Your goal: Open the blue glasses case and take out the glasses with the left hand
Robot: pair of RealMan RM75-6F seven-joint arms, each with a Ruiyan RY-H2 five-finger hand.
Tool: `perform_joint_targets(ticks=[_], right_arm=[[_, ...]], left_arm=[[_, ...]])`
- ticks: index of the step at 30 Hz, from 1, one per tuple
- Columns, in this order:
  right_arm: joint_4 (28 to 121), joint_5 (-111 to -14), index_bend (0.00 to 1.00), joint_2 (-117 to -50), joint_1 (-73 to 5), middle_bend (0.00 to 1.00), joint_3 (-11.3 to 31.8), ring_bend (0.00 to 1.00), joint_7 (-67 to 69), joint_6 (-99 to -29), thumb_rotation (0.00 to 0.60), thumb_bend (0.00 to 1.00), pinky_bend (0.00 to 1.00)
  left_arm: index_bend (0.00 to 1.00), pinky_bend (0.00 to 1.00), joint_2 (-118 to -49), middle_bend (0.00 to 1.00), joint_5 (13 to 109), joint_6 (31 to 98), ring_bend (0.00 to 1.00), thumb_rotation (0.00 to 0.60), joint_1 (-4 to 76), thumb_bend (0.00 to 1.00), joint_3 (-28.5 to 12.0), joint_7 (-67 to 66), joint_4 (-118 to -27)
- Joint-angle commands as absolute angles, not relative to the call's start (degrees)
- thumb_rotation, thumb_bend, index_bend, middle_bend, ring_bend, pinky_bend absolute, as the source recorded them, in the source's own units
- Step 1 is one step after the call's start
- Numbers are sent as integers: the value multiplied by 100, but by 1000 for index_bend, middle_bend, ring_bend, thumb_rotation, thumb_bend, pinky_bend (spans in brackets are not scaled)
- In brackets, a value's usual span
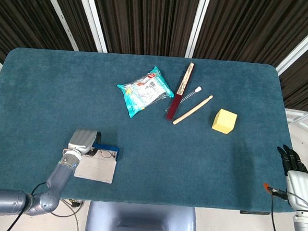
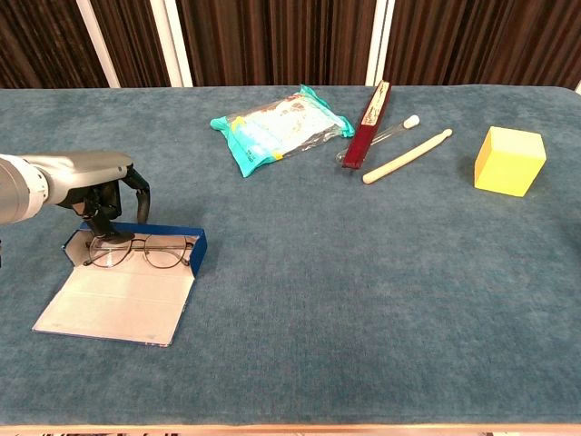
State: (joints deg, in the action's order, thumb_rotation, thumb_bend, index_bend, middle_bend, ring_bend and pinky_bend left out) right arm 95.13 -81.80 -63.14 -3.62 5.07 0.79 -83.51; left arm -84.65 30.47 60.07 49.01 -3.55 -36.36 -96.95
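The blue glasses case [image 2: 118,300] lies open near the table's front left, its pale lid flat toward me; in the head view the case [image 1: 96,169] shows the same. Thin-rimmed glasses [image 2: 145,252] rest in its blue tray, partly hidden in the head view [image 1: 105,154]. My left hand [image 2: 104,195] hangs over the tray's left end with its thumb inside over the left lens and its fingers behind the case's back wall; whether they pinch the frame is hidden. From above the left hand [image 1: 83,141] covers that end. My right hand [image 1: 292,161] waits past the table's right front corner, fingers straight, holding nothing.
Further back lie a teal snack packet [image 2: 277,127], a dark red flat case [image 2: 368,127], a wooden stick [image 2: 407,156] and a thin white-tipped rod [image 2: 399,127]. A yellow block [image 2: 509,161] stands at the right. The table's front edge [image 2: 290,425] is close to the case.
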Motion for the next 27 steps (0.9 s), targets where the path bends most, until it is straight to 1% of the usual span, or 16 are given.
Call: perform_joint_targets(ticks=[1,6,15,27], right_arm=[[9515,-8180,0,-6313,-361,0,508,0,81,-8352,600,217,216],[9515,-8177,0,-6311,-360,0,508,0,89,-8351,600,217,216],[9517,-8175,0,-6314,-357,0,510,0,84,-8357,600,217,216],[9525,-8161,0,-6317,-360,0,510,0,68,-8342,600,217,216]], left_arm=[[539,959,-8464,1000,3058,6022,965,600,4887,373,-368,-3620,-9682],[540,959,-8443,1000,3139,6110,965,600,4854,373,-432,-3577,-9595],[544,959,-8464,1000,3334,6288,965,600,4744,373,-531,-3486,-9169],[547,959,-8703,1000,4536,6887,965,600,4359,373,-332,-3247,-8204]])
